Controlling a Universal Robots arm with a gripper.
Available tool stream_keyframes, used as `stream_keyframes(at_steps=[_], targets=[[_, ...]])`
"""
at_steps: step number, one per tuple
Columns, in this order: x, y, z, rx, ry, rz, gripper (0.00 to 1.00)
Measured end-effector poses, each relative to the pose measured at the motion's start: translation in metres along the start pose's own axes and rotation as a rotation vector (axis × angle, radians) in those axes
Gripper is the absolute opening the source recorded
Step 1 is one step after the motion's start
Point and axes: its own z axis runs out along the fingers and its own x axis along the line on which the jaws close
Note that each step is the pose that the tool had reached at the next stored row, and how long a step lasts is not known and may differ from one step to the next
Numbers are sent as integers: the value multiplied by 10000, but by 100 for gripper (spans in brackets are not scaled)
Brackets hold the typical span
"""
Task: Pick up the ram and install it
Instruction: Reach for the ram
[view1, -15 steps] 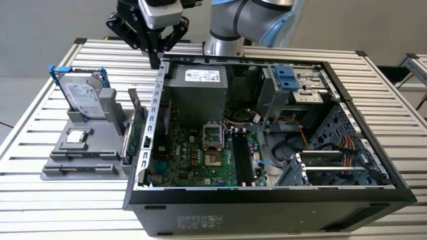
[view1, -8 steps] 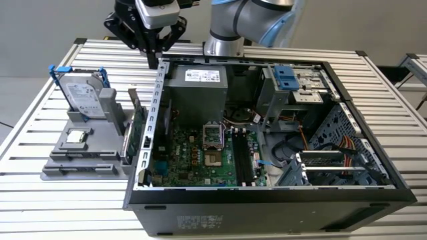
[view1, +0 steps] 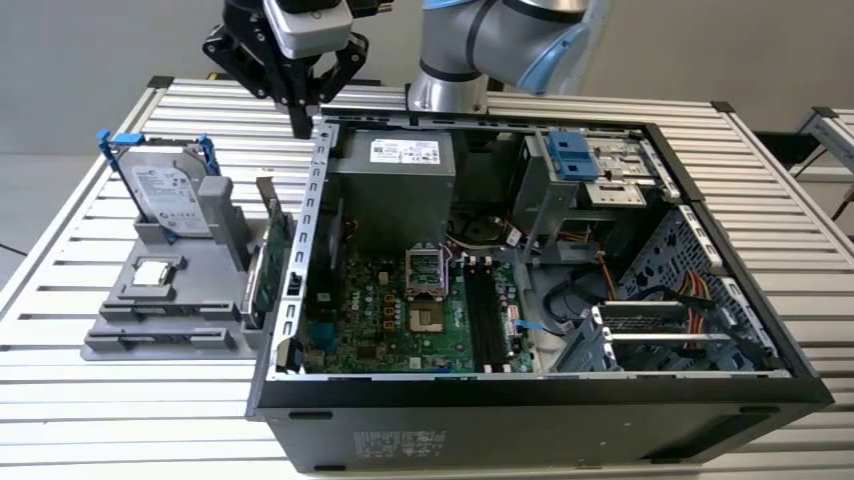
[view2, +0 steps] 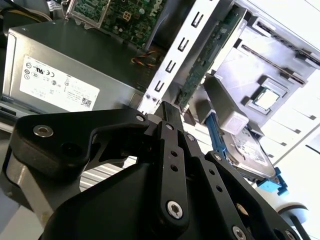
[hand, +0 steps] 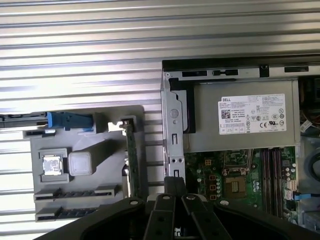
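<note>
**The ram (view1: 481, 318) sits inside the case, and the gripper is closed on nothing**

We count one long dark stick standing in the memory slots of the motherboard, near the middle of the computer case (view1: 534, 400). We take it for the ram. We cannot tell whether it is fully seated.

One gripper (view1: 304, 122) hangs above the back corner of the case, over the rim on the side that faces the holder. Its two fingers (view2: 170, 130) are pressed together tip to tip, and nothing is held between them.

Inside the case, one grey power supply box (view1: 394, 185) fills the back corner nearest the gripper.

Just beside the case, on the exterior view's left, one grey holder (view1: 114, 345) lies on the slatted table (view1: 120, 420). It carries three parts:
- one silver hard drive (view1: 171, 200) with blue clips, standing upright at the end farthest from the case's front
- one processor chip (view1: 156, 272), lying flat
- one green expansion card (view1: 274, 270), on edge and closest to the case wall

Two long narrow slots (hand: 75, 193) in the holder are bare.
</note>
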Motion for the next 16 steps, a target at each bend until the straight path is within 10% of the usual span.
stream_keyframes(at_steps=[16], targets=[[70,-5,4,-1,1,0,0]])
